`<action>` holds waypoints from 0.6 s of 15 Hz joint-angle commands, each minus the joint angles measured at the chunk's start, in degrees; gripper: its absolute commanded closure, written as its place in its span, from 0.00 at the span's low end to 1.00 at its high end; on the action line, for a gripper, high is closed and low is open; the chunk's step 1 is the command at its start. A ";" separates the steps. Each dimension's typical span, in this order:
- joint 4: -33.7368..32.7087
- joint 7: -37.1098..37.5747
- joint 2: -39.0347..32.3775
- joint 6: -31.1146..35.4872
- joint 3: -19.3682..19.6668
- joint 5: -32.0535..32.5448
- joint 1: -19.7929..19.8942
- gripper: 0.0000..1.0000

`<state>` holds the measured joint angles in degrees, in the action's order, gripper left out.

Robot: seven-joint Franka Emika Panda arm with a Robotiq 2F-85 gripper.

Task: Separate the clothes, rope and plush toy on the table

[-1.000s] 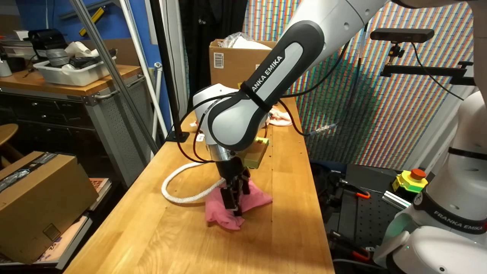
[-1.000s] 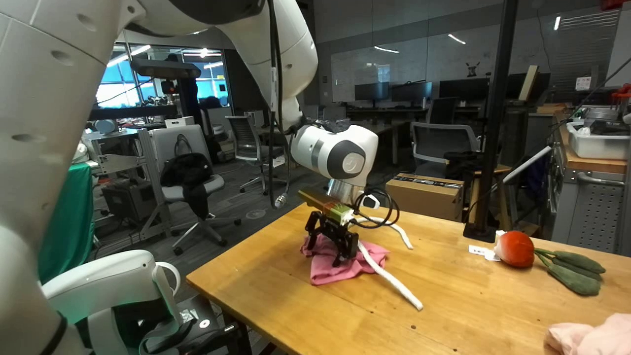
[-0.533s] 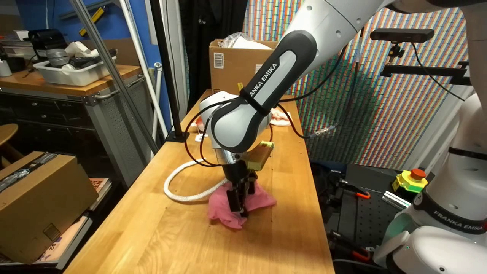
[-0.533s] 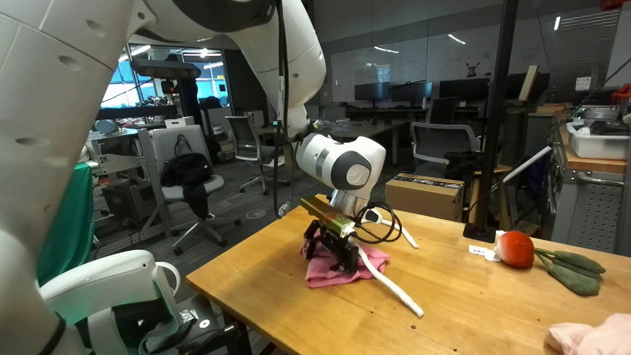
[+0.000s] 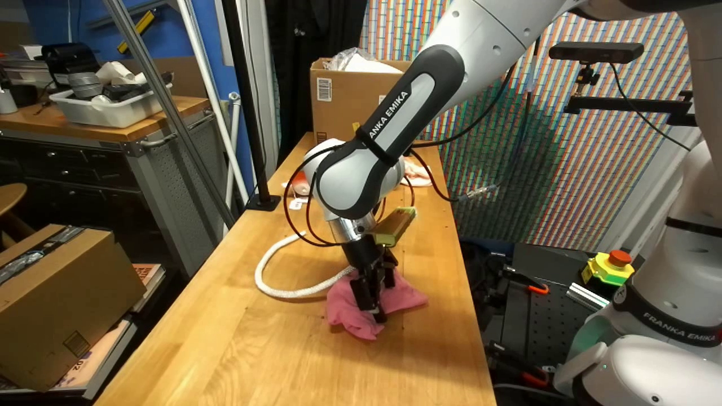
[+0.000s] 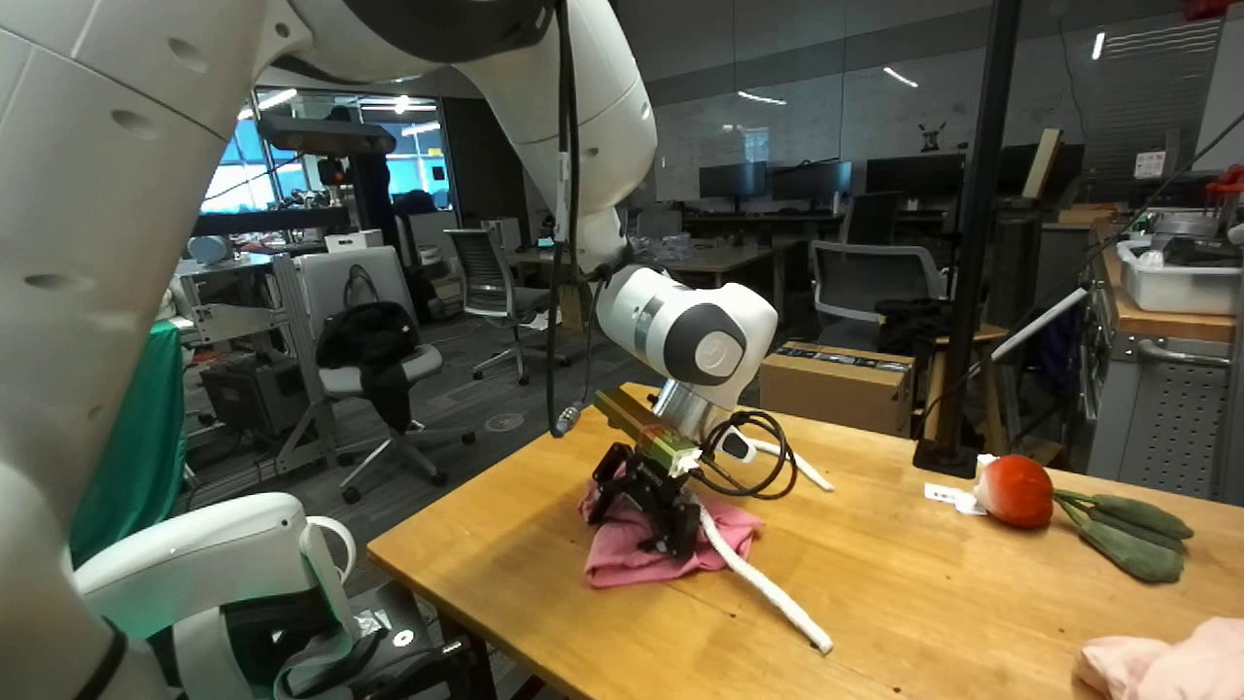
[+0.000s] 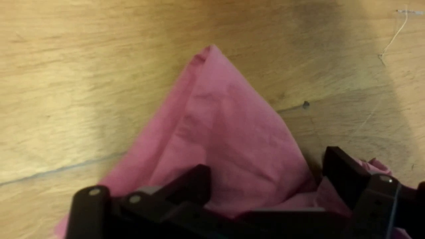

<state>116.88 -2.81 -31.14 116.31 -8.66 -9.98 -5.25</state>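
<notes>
The clothes, a crumpled pink garment [image 7: 229,132], lie on the table under my gripper [image 7: 267,166], which is open. Its dark fingers [image 7: 345,176] stand wide apart, low over the fabric and touching it, with pink folds between them. A cream-white rope [image 5: 299,293] curves on the table, and one stretch of the rope [image 6: 768,588] runs across the garment's edge beside the gripper. Where it passes behind the gripper, it is hidden. The plush toy [image 6: 1016,491], a red and white vegetable with green leaves, lies apart, near the black pole.
A pale pink cloth [image 6: 1181,666] lies farther along the wooden table [image 5: 254,349]. Beside the table edge rises a black pole [image 6: 972,243]. A large cardboard box [image 5: 344,101] stands at the table's far end. A black cable [image 6: 748,476] loops beside the wrist.
The gripper has slid across the table toward the robot's base side and tilted more. The pink garment and the rope have shifted along with it. The plush toy has stayed put.
</notes>
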 commanded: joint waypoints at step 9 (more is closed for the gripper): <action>0.47 -0.60 0.69 -12.01 0.69 -2.26 1.36 0.00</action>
<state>117.32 -2.81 -31.18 106.18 -8.23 -10.88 -4.01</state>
